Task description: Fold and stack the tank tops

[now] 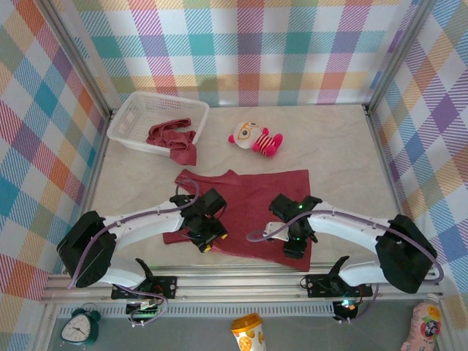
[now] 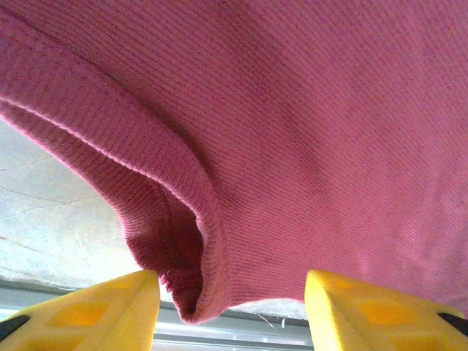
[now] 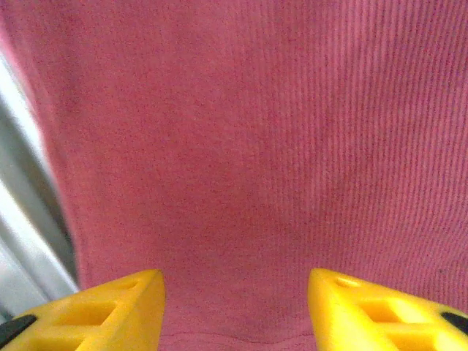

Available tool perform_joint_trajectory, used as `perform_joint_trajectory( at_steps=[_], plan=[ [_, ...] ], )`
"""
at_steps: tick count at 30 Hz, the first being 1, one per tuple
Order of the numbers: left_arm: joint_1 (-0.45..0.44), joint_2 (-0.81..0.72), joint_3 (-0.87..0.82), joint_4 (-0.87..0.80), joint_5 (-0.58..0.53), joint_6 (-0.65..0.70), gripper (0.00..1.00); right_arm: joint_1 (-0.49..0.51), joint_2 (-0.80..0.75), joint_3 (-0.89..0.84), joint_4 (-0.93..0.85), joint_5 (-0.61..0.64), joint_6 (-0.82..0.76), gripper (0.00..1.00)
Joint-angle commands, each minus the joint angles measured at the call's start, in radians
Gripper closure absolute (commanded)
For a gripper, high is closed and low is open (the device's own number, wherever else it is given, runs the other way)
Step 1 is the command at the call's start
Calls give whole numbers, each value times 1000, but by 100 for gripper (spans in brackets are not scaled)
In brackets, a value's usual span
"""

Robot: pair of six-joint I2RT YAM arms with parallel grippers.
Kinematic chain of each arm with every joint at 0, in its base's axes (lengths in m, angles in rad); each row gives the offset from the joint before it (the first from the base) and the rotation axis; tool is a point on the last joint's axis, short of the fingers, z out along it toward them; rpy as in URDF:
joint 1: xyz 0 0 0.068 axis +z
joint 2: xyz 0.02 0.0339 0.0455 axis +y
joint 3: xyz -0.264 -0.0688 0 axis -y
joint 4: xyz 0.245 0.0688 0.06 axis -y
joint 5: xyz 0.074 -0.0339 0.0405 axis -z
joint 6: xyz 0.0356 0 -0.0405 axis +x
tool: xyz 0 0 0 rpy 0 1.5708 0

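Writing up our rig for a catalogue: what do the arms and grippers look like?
The left arm and right arm have white curved links between bulky black joint housings, with a greyish-purple cable along each. The left gripper and right gripper each end in two yellow plastic fingers with recessed pockets.

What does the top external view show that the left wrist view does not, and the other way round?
Top external: a basket holding a second top, a doll, and most of the spread top. Left wrist: the ribbed knit and a folded hem up close, ahead of the open left tool. Both: the spread top on the pale table.
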Motion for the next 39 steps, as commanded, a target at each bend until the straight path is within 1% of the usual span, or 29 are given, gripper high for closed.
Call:
perform_joint_trajectory(
  at_steps=[1, 6, 9, 11, 14, 16, 19, 22, 25, 27, 30, 33, 36, 39],
  plan=[
    [-16, 19, -16, 26, 23, -19, 47, 3, 33, -10, 13, 97, 9, 46],
    [-34, 23, -17, 48, 22, -33, 51, -11, 84, -24, 47, 203, 5, 47],
    [-44, 33, -15, 64, 22, -39, 51, -65, 86, -14, 48, 274, -11, 47],
    [-46, 45, -18, 80, 18, -40, 52, -102, 86, 7, 38, 288, -18, 47],
    [-46, 71, -16, 119, 29, -40, 52, -117, 105, 17, 47, 304, -23, 47],
    [-48, 85, 5, 111, 26, -27, 53, -118, 123, 29, 43, 306, -13, 47],
    [-51, 79, 20, 93, 21, -26, 53, -119, 103, 57, -18, 279, -6, 47],
    [-70, 48, 14, 63, 3, -48, 53, -117, 11, 69, -117, 216, -37, 47],
    [-87, 28, -7, 75, 3, -83, 53, -116, -85, 45, -215, 189, -76, 46],
    [-95, 25, -12, 89, -3, -100, 53, -112, -140, 29, -259, 135, -83, 47],
    [-99, 40, -2, 104, -13, -107, 54, -66, -186, 0, -291, 46, -78, 47],
    [-108, 65, -5, 130, -13, -120, 55, -44, -161, -23, -247, 23, -73, 47],
    [-110, 78, -9, 141, -20, -129, 58, -33, -83, -26, -205, 33, -65, 47],
    [-110, 73, -10, 140, -30, -137, 59, -27, -45, -40, -161, 51, -32, 48]
  ],
)
